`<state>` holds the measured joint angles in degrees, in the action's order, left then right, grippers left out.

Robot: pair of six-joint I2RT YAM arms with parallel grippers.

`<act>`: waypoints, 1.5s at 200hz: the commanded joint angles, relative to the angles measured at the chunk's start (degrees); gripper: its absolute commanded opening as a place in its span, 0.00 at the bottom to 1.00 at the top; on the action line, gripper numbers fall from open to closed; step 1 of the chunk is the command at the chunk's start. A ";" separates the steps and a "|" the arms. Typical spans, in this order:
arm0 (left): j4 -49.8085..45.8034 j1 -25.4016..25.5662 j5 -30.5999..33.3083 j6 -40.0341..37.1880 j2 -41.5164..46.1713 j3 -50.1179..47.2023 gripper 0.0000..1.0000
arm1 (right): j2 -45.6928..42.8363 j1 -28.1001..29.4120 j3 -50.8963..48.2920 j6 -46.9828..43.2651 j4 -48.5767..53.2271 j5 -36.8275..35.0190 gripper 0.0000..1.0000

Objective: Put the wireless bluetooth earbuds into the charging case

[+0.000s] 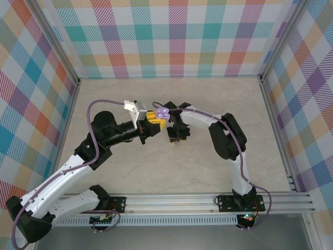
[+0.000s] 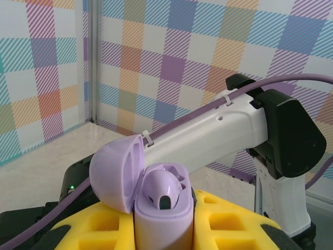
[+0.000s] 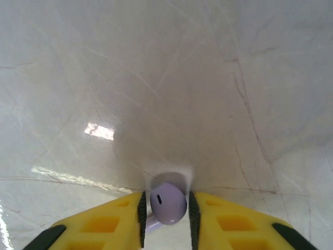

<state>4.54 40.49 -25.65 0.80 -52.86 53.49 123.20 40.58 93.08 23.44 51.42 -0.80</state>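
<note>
Left pincer (image 2: 165,223) was clamped on the charging case (image 2: 156,229), lid flipped open, one earbud (image 2: 164,190) seated inside. Right pincer (image 3: 167,214) hung low over the table (image 3: 156,78), jaws narrow around the second earbud (image 3: 168,203). Could not tell whether the pads touched it.

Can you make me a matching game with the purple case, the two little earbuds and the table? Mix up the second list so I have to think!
Things:
1. charging case
2. earbud in the left wrist view
3. earbud in the right wrist view
4. table

Places or states:
A. pale, with a marble pattern
B. between the jaws of the right gripper
C. lid open, held by the left gripper
D. sitting inside the case

Pairs: 1-C, 2-D, 3-B, 4-A
</note>
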 commanded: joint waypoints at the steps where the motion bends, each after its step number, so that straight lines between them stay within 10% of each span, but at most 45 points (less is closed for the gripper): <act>1: 0.65 0.90 -0.38 0.35 1.19 0.88 0.06 | 1.78 -0.05 1.99 -1.07 0.77 1.01 0.24; 123: 0.03 0.87 0.16 0.36 1.62 0.82 0.06 | 2.70 1.74 3.27 -24.69 0.97 3.82 0.23; 200: -0.21 0.87 0.33 0.26 1.78 0.87 0.06 | 0.34 1.69 5.01 -6.67 1.31 1.23 0.51; 300: 0.56 0.88 -0.32 0.21 1.14 0.91 0.06 | -0.20 3.36 6.61 13.83 3.53 -2.55 0.40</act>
<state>4.40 40.49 -25.45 0.80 -52.29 53.49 122.52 43.11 97.03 31.20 50.83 -0.86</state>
